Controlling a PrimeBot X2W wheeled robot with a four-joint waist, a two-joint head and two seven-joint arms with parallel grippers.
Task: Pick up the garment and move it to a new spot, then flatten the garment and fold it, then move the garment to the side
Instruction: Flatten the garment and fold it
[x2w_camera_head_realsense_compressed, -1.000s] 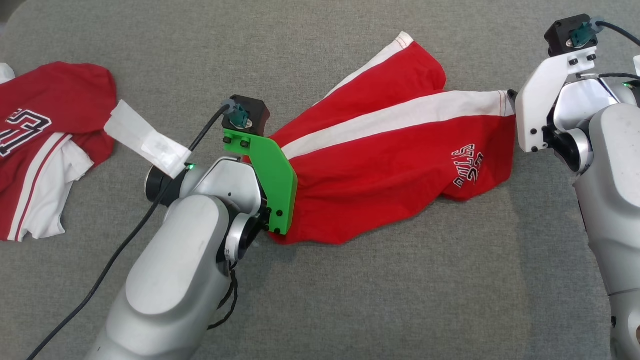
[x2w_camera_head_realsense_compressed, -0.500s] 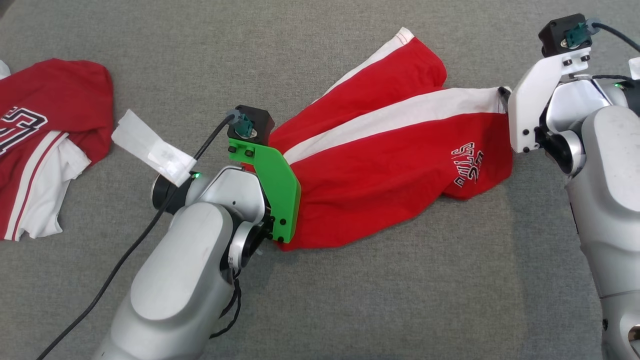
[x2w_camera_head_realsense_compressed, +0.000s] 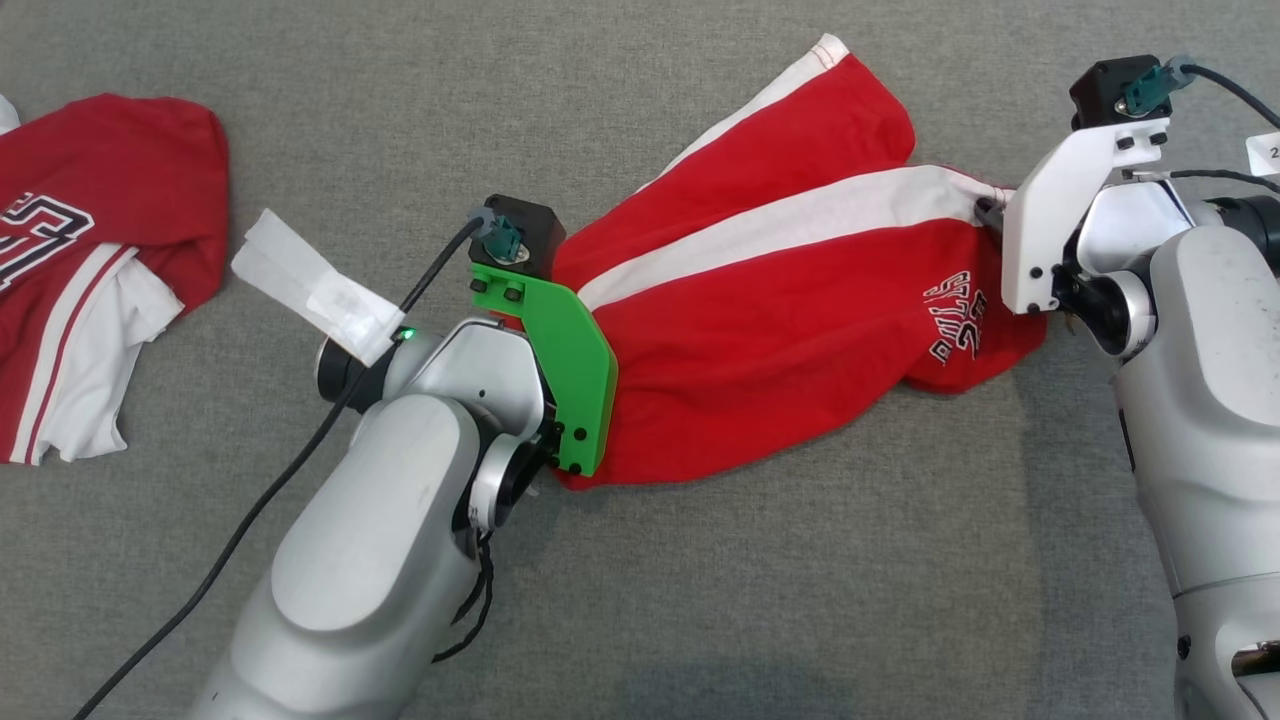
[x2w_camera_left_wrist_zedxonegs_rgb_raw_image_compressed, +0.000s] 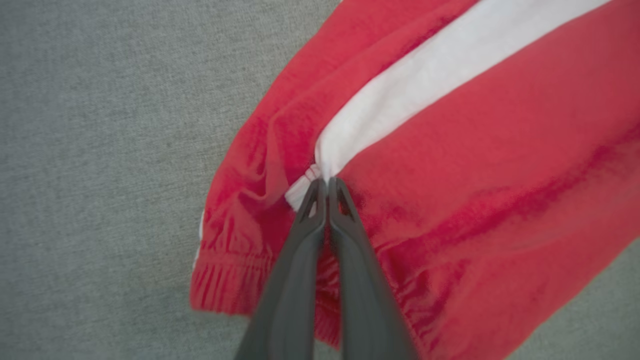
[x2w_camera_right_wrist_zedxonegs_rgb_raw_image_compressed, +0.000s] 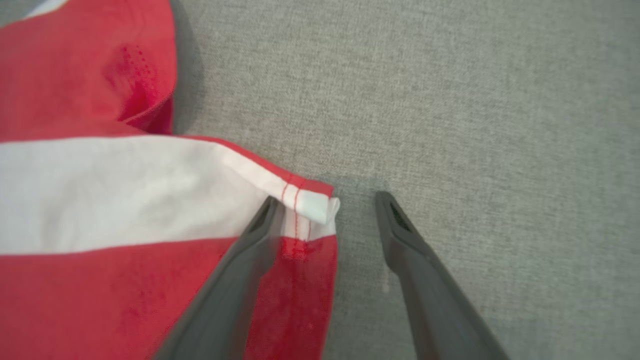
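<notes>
The garment (x2w_camera_head_realsense_compressed: 760, 330) is a pair of red shorts with a white side stripe and a small printed logo, lying crumpled on the grey cloth surface. My left gripper (x2w_camera_left_wrist_zedxonegs_rgb_raw_image_compressed: 327, 182) is shut on the garment (x2w_camera_left_wrist_zedxonegs_rgb_raw_image_compressed: 475, 125), pinching it where the white stripe meets the gathered waistband. In the head view a green bracket (x2w_camera_head_realsense_compressed: 560, 370) hides those fingers. My right gripper (x2w_camera_right_wrist_zedxonegs_rgb_raw_image_compressed: 327, 199) is open at the leg's hem. The stitched white corner of the garment (x2w_camera_right_wrist_zedxonegs_rgb_raw_image_compressed: 100, 190) lies between its fingers, against the left finger (x2w_camera_right_wrist_zedxonegs_rgb_raw_image_compressed: 240, 270).
A second red and white jersey (x2w_camera_head_realsense_compressed: 90, 230) lies at the far left. A white paper tag (x2w_camera_head_realsense_compressed: 310, 290) and a black cable (x2w_camera_head_realsense_compressed: 250, 510) hang off my left arm. Bare grey surface (x2w_camera_head_realsense_compressed: 800, 580) stretches in front of the shorts.
My left gripper has closed on the waistband. My right gripper has pushed in on the hem corner, bunching that leg slightly. The head view has shifted a little.
</notes>
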